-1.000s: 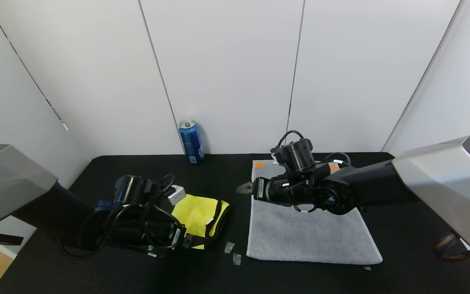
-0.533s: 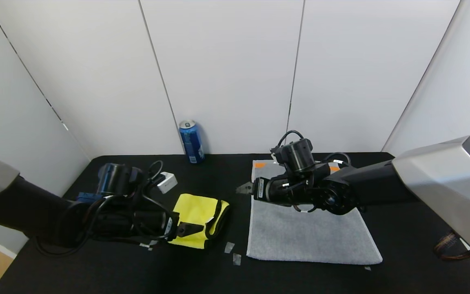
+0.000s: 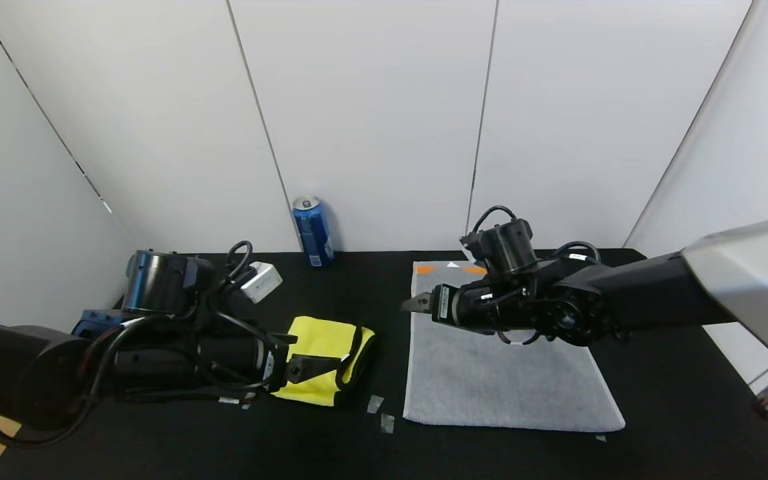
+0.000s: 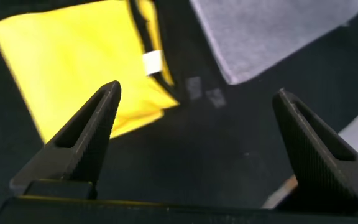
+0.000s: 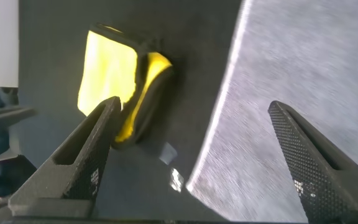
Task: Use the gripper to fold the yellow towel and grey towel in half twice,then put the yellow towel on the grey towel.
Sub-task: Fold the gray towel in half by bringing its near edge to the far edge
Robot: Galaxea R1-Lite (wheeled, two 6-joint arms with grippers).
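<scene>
Left claw (image 3: 304, 367) stood released, empty, its tips just over the near edge of the folded yellow towel (image 3: 321, 357). Right claw (image 3: 416, 305) likewise released, above the grey towel (image 3: 497, 383) lying flat on the bench (image 3: 677, 400). We judged both light, limp; pinch corners.

Two towels side by side on the counter (image 3: 657, 413), a can at the back edge.

The yellow towel (image 3: 321, 360) lies left of centre; the grey towel (image 3: 497, 380) lies just to its right, reaching toward the back edge. The can (image 3: 313, 231) stands behind the yellow towel. The left hand (image 3: 304, 367) is over the yellow towel's left edge; the right hand (image 3: 417, 305) is over the grey towel's back left corner.
</scene>
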